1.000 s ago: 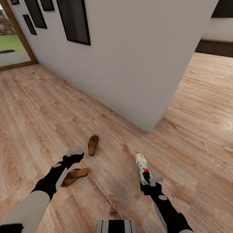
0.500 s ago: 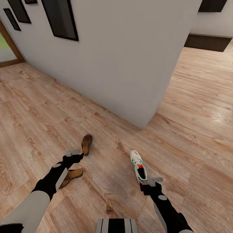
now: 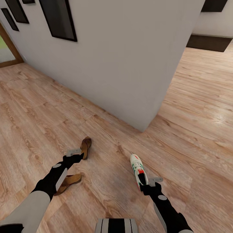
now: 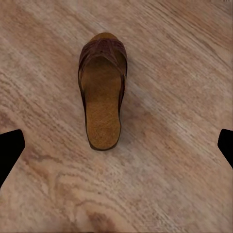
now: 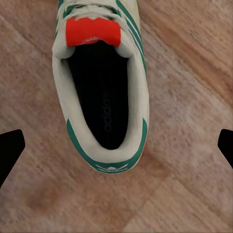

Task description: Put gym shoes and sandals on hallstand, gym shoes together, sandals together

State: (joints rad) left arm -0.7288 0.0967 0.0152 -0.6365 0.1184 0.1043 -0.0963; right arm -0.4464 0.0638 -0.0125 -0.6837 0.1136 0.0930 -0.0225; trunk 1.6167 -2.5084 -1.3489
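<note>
- risk: closing the right gripper (image 3: 152,182) across the gym shoe (image 3: 138,167) heel collar could squash the soft rim and let it slip or tip out on lift.
- risk: sandal (image 3: 85,147) is low and flat on the corridor floor (image 3: 38,113); descending too far with the left gripper (image 3: 73,152) likely jams fingertips into the planks, or shoves it aside.
- second sandal (image 3: 68,182) partly under the left forearm; an elbow sweep could knock it.
- right gripper: spread wide, empty, poised over the sneaker's heel opening (image 5: 104,104), touching nothing.
- left gripper: spread wide, empty, above the sandal's heel end (image 4: 102,97), no contact.
- shoes all on the floor, near the wall corner (image 3: 145,97).
</note>
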